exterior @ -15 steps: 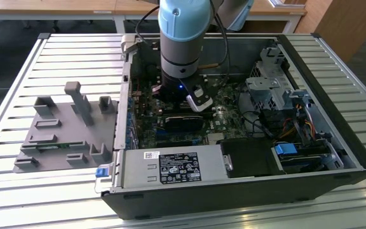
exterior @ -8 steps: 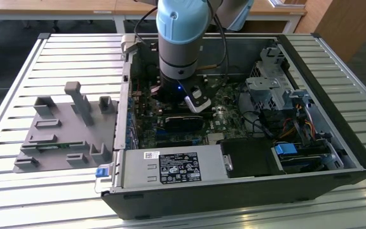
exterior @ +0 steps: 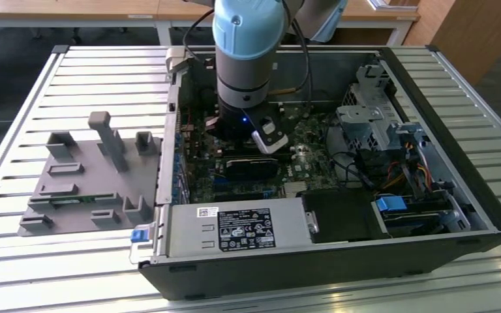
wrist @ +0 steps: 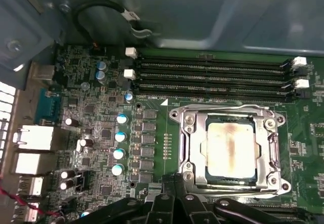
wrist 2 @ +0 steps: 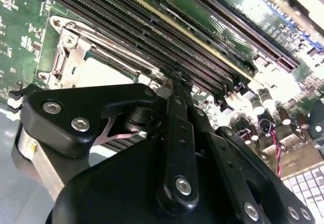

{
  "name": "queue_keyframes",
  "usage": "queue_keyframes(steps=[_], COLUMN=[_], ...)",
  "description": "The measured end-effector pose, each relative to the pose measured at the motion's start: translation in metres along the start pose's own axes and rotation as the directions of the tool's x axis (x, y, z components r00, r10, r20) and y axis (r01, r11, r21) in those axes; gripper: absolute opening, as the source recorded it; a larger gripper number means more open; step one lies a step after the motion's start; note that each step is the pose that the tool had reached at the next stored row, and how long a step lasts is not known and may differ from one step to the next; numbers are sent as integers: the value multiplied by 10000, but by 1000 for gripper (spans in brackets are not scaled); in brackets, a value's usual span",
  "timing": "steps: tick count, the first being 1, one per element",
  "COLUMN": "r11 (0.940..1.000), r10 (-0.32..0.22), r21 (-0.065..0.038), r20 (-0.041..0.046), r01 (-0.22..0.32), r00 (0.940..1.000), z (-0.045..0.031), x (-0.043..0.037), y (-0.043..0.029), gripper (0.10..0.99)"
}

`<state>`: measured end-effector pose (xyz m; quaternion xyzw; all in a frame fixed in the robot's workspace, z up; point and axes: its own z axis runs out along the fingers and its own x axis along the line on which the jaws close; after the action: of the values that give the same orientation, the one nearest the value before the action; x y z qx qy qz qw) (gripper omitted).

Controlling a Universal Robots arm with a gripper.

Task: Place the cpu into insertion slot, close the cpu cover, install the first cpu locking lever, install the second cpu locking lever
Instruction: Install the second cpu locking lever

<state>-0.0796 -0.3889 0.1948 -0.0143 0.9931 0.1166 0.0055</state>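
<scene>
The cpu (wrist: 230, 150), pale silvery-beige with a brownish smear, lies flat in the insertion slot (wrist: 177, 133) on the green board. The cpu cover (wrist: 271, 148), a silvery frame, is folded down around it. A thin wire lever (wrist: 228, 106) runs flat along the cover's edge beside the memory slots. My gripper (wrist: 174, 183) is shut, its black fingertips together at the cover's opposite edge near a corner. In the second wrist view the gripper (wrist 2: 177, 79) reaches just past the cpu (wrist 2: 101, 72) and cover (wrist 2: 71, 51). In the exterior view the arm (exterior: 246, 65) stands down inside the open computer case.
Long black memory slots (wrist: 212, 74) lie beside the socket, and blue-topped capacitors (wrist: 121, 135) stand on its other side. A black heatsink block (exterior: 250, 168), a power supply (exterior: 237, 229) and a drive cage (exterior: 372, 124) crowd the case. A grey fixture (exterior: 85, 176) sits at the exterior view's left.
</scene>
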Motion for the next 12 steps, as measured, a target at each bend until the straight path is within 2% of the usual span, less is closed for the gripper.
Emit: queue_keyframes(steps=[12], r11=[10000], r10=[1], r21=[5], r20=[-1], r01=[-1], r00=[10000], z=[-314], x=[-1], y=[78], gripper=[106])
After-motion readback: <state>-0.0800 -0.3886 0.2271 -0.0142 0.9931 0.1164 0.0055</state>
